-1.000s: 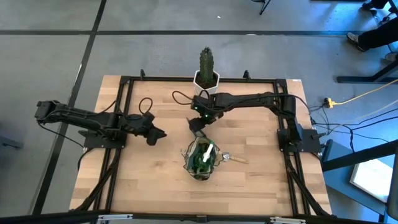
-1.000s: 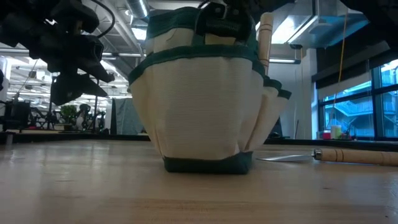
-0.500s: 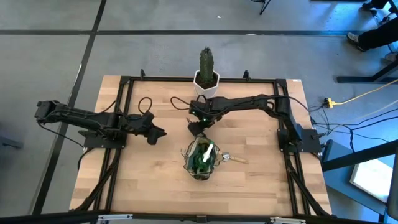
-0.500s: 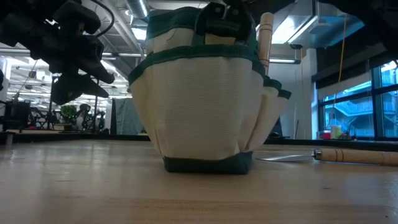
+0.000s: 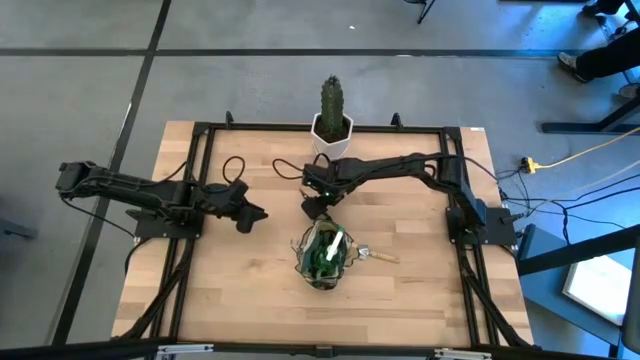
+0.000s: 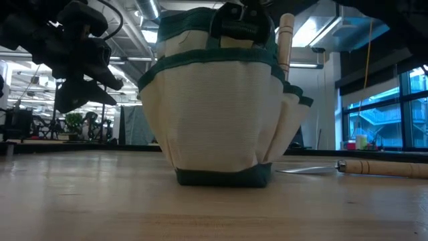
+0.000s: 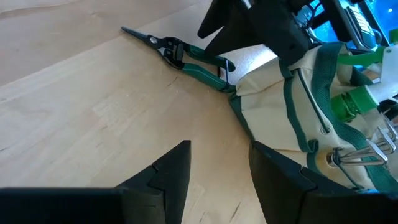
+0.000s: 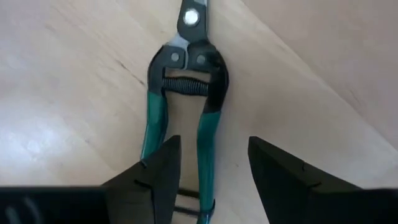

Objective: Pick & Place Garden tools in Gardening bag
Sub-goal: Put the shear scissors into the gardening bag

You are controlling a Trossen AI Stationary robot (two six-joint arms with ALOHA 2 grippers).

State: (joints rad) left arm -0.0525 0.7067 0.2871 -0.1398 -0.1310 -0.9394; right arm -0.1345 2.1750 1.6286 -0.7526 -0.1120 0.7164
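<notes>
- High view: the bag (image 5: 324, 255) stands mid-table with green things already inside; in the left wrist view a green sprayer (image 7: 357, 93) and a metal tool head show in it.
- Low view: one wooden handle (image 6: 285, 37) stands in the bag's side, so part of the job looks done.
- Left to do: the shears (image 8: 183, 93) lie flat on the wood just beside the bag, and a wooden-handled trowel (image 6: 374, 167) lies on the table at the bag's other side.
- Right gripper (image 8: 208, 171) hangs over the shears with its fingers apart, one on each side of one green handle, nothing clamped yet.
- Left gripper (image 7: 217, 168) waits apart on the left of the table, fingers apart and empty, facing the bag.
- Surface: pale wooden table (image 5: 230, 290) in a black frame; a cactus (image 5: 331, 108) in a white pot stands at its far edge.
- Room: grey floor with cables, bright ceiling lights and windows behind.
</notes>
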